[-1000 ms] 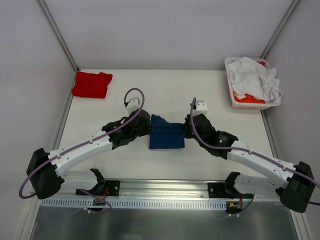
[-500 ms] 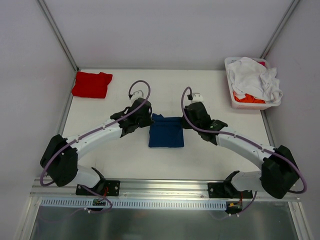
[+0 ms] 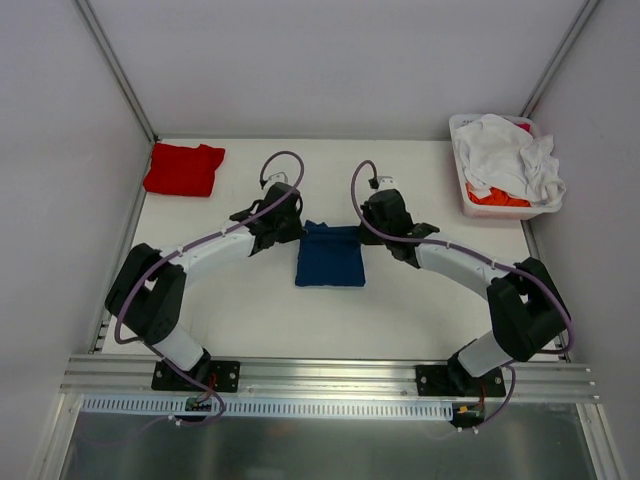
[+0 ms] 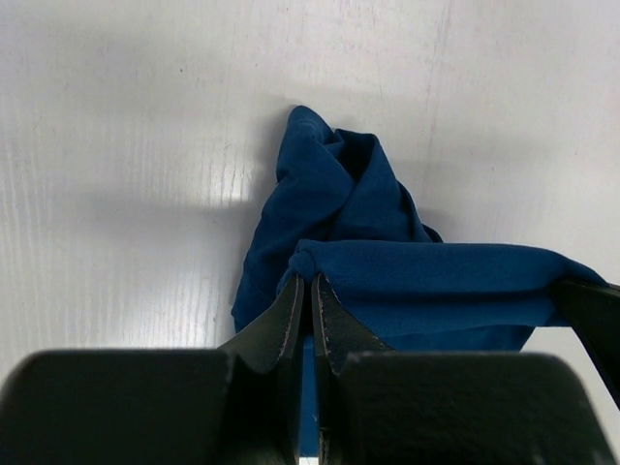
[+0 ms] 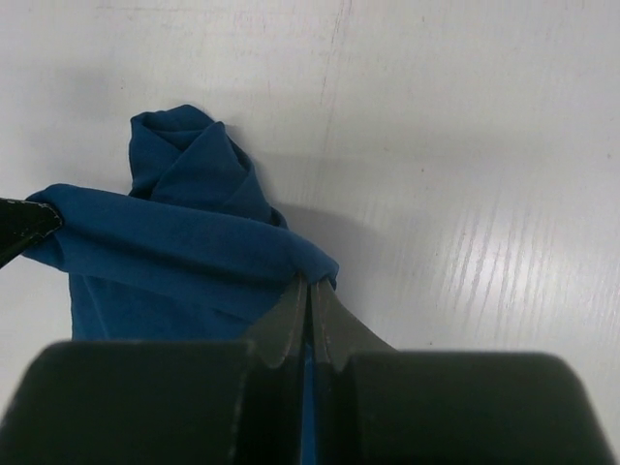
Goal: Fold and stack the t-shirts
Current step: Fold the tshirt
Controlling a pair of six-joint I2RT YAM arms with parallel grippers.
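Observation:
A navy blue t-shirt [image 3: 331, 257] lies partly folded in the middle of the table. My left gripper [image 3: 297, 229] is shut on its far left corner, and my right gripper [image 3: 364, 232] is shut on its far right corner. In the left wrist view the cloth [image 4: 407, 262] stretches taut to the right from my shut fingertips [image 4: 291, 300]. In the right wrist view the cloth [image 5: 184, 237] stretches left from my shut fingertips [image 5: 325, 310]. A bunched fold of the shirt [image 4: 334, 179] lies on the table beyond. A folded red t-shirt [image 3: 183, 168] lies at the far left corner.
A white bin [image 3: 474, 206] at the far right holds crumpled white [image 3: 505, 155] and orange [image 3: 497, 197] t-shirts. Metal frame posts and pale walls close in the table's left, right and far sides.
Both grippers have carried the shirt's edge away from the arm bases toward the far side. The navy shirt still looks about the same size and shape.

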